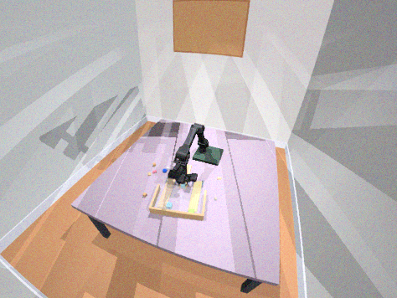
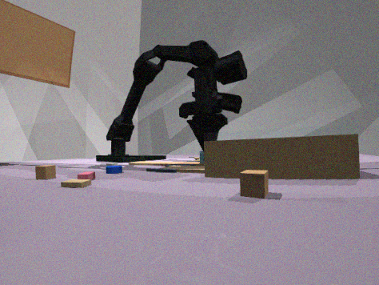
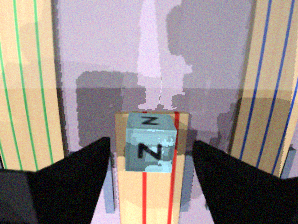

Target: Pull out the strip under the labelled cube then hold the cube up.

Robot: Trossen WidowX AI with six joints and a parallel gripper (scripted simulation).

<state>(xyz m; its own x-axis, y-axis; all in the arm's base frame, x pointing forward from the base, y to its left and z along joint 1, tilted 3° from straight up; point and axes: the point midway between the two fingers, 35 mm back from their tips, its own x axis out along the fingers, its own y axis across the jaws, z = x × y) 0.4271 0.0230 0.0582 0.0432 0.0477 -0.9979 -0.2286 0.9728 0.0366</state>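
Note:
The labelled cube (image 3: pixel 150 142) is pale teal and marked N. It rests on the far end of a tan strip with red lines (image 3: pixel 145 192), seen in the wrist view. My gripper (image 3: pixel 152 145) (image 1: pixel 183 180) (image 2: pixel 205 142) is low over the back of the wooden tray (image 1: pixel 176 213) (image 2: pixel 280 158). Its two dark fingers stand open on either side of the cube and the red-lined strip, touching neither. A green-lined strip (image 3: pixel 25 85) (image 1: pixel 193 201) lies to one side and a blue-lined strip (image 3: pixel 265 85) to the other. In the exterior view the tray wall hides the fingertips.
A second pale blue cube (image 1: pixel 168 205) lies in the tray near its front wall. Small loose blocks lie on the table: tan (image 2: pixel 253 182) (image 2: pixel 45 171), pink (image 2: pixel 85 175), blue (image 2: pixel 113 169) and a flat tan one (image 2: pixel 76 183). The arm's dark base plate (image 1: pixel 208 156) is behind the tray.

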